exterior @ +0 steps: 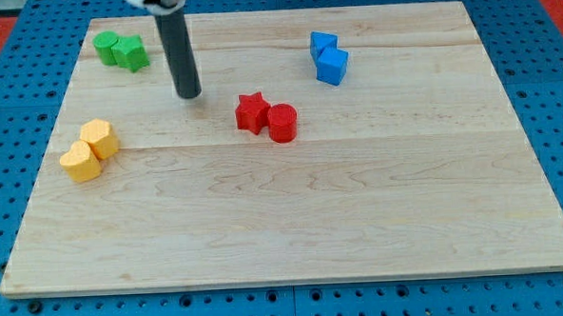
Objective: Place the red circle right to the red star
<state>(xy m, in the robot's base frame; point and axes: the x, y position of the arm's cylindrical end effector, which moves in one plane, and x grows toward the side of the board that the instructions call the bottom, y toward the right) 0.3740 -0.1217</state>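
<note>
The red star (pixel 251 112) lies near the middle of the wooden board (pixel 294 224). The red circle (pixel 283 123) sits touching it on the view's right, slightly lower. My tip (pixel 189 93) rests on the board to the view's left of the red star, a short gap away and a little higher. It touches no block.
Two green blocks (pixel 120 51) sit together at the top left. Two yellow blocks (pixel 90 149) sit together at the left edge. Two blue blocks (pixel 329 58) sit together at the top right. A blue pegboard (pixel 544 61) surrounds the board.
</note>
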